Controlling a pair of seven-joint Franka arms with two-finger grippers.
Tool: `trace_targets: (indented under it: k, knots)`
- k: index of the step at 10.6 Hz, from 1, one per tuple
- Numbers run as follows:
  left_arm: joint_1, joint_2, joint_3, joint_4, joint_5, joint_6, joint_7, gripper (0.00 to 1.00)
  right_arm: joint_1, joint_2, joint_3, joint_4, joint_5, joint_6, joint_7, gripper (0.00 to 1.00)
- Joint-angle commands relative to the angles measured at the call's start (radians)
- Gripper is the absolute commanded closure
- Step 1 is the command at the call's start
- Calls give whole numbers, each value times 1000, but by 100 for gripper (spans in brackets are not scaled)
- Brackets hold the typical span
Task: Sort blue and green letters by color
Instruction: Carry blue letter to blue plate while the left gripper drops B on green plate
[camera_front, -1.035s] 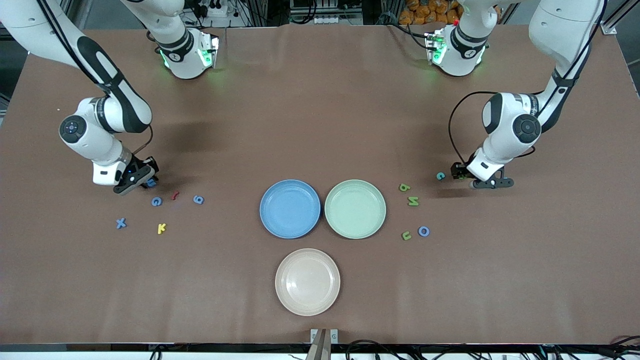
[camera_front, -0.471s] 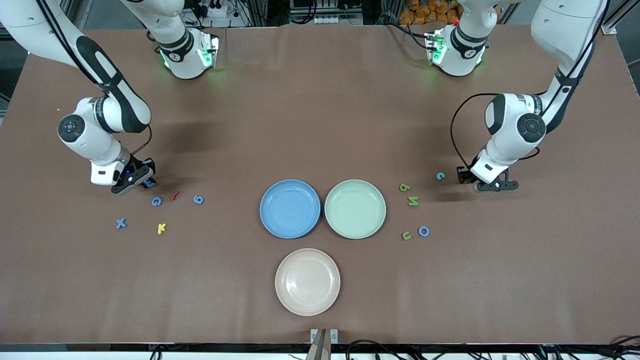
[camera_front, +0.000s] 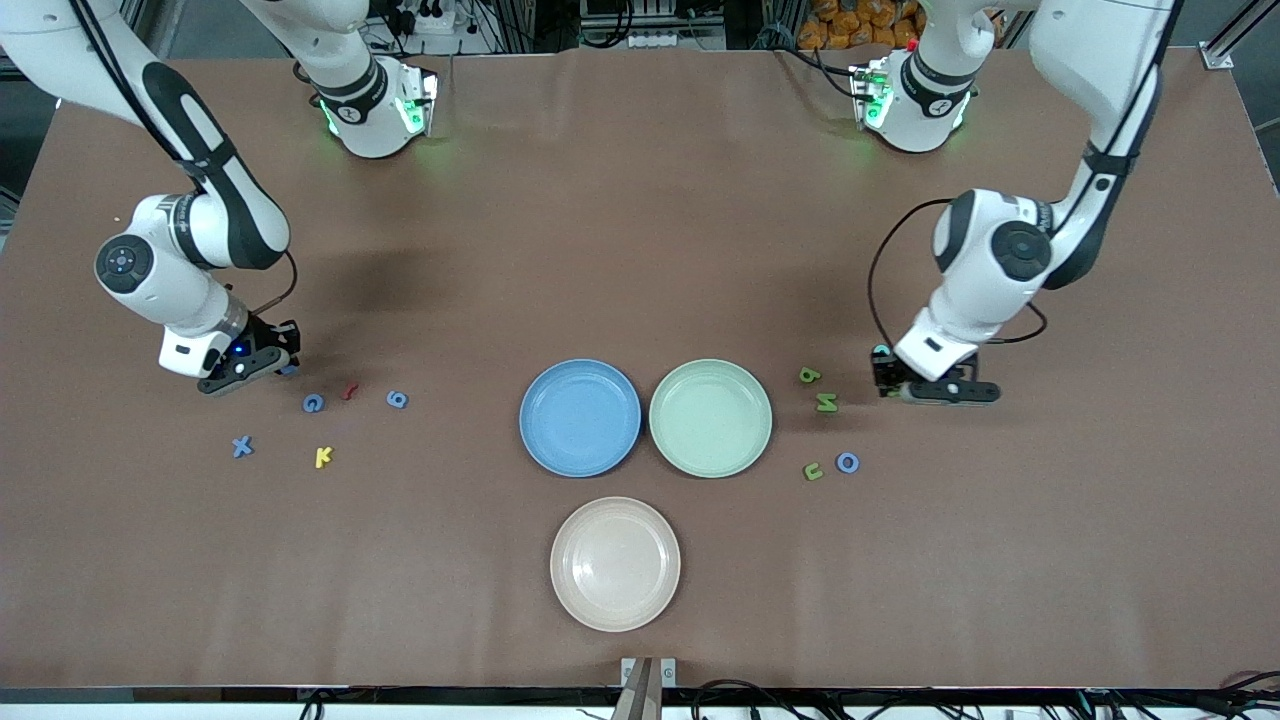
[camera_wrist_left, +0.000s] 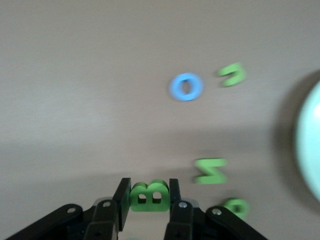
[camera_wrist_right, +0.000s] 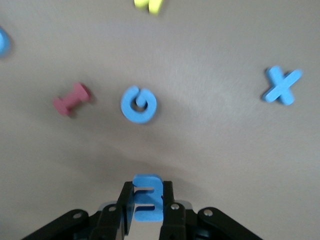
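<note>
Left pincer (camera_wrist_left: 147, 200) clamps a green B (camera_wrist_left: 148, 195); right pincer (camera_wrist_right: 147, 200) clamps a blue letter (camera_wrist_right: 147, 202), perhaps an E.

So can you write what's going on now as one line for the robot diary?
left claw: shut on green B | right claw: shut on blue letter | blue plate, green plate: empty

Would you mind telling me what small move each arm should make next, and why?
Probably lift and carry: the left gripper is shut on a green B, so toward the green plate; the right gripper is shut on a blue letter, so toward the blue plate.
</note>
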Motion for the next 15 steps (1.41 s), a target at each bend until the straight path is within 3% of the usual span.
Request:
trace_targets:
  k: [1, 3, 7, 8, 9, 12, 13, 14, 15]
  knots:
    - [-115, 60, 7, 157, 12, -76, -157, 100, 136, -66, 5, 61, 68, -107, 249, 94]
    - [-199, 134, 6, 266, 12, -96, -326, 100, 256, -51, 3, 138, 191, -114, 433, 94]
    - [-335, 264, 7, 389, 26, -96, -590, 100, 516, 105, -16, 397, 208, -153, 824, 94]
    - [-349, 292, 7, 414, 24, -94, -601, 90, 566, 151, -17, 452, 208, -151, 881, 94]
    - [-356, 310, 9, 431, 24, -94, -606, 1, 615, 209, -17, 511, 204, -139, 944, 93]
    - [-312, 259, 10, 425, 32, -132, -603, 0, 732, 342, -18, 643, 192, -139, 1090, 91]
    - [-278, 225, 9, 425, 56, -190, -556, 0, 758, 372, -18, 675, 198, -136, 1162, 81]
    - [-239, 194, 7, 425, 64, -249, -468, 0, 772, 385, -17, 704, 192, -138, 1264, 55]
    - [-208, 180, 7, 423, 64, -286, -373, 0, 778, 376, -17, 706, 193, -141, 1332, 1]
